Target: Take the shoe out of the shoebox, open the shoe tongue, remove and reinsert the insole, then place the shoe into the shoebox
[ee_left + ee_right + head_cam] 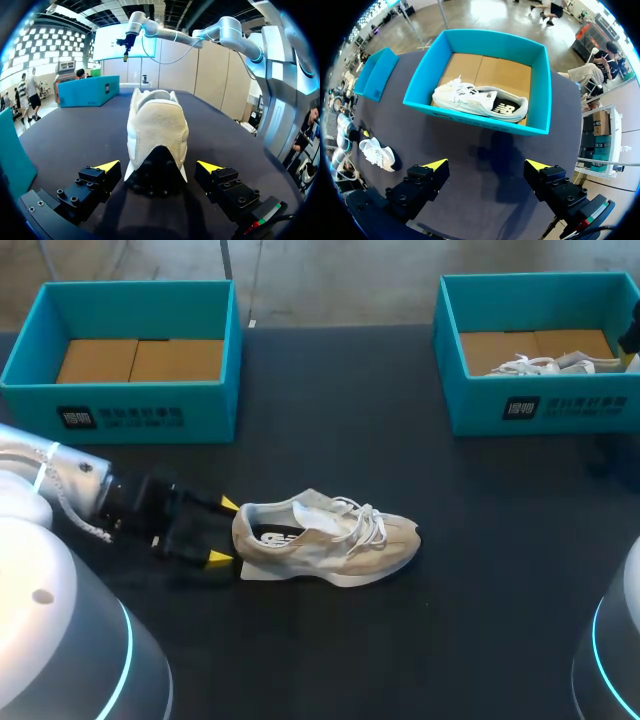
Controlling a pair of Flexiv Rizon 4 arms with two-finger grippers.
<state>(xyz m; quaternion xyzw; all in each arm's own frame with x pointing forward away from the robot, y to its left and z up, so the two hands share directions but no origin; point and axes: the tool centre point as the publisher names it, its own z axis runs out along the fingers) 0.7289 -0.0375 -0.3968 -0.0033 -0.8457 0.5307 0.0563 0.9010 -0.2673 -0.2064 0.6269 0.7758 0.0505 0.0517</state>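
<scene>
The left gripper (224,531) was held wide open astride the shoe (330,540) at its heel, nothing gripped (right gripper (487,165) likewise open, empty). Closed off-centre, the shoe might be shoved askew.

Head camera high over table (400,640); left wrist low behind shoe (157,130); right wrist above right shoebox (470,117)
</scene>
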